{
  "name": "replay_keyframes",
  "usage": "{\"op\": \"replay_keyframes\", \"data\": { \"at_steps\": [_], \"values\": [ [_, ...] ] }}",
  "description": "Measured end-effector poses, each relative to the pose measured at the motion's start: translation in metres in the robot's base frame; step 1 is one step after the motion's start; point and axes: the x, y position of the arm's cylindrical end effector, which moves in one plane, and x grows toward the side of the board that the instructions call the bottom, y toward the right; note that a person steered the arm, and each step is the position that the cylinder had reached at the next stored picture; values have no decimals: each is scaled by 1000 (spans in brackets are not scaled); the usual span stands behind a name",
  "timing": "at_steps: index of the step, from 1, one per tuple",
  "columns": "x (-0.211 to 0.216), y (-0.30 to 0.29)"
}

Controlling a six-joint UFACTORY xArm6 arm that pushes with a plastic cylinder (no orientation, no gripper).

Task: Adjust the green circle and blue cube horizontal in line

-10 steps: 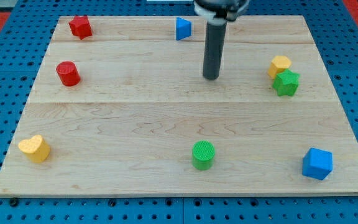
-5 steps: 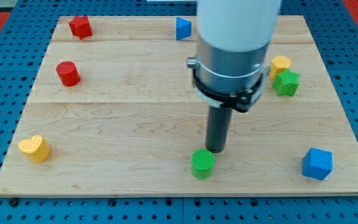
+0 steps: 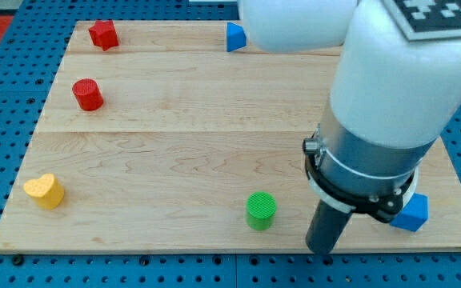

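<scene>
Now | my tip point(image 3: 322, 250) right of ribbed green circle point(image 3: 261, 210) | blue cube point(image 3: 413, 213) (half hidden) | no tool, plain rod.

Lab bench — blue pegboard point(image 3: 6, 88) (wooden board point(image 3: 174, 152))

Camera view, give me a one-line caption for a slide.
My tip rests near the board's bottom edge between the green circle and the partly hidden blue cube.
</scene>
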Motion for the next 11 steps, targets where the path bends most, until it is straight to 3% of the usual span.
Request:
{"op": "replay_keyframes", "data": {
  "at_steps": [2, 4, 6, 7, 9, 11],
  "values": [
    [0, -49],
    [0, -62],
    [-49, -62],
    [-33, -43],
    [-3, 125],
    [-3, 124]
  ]
}}
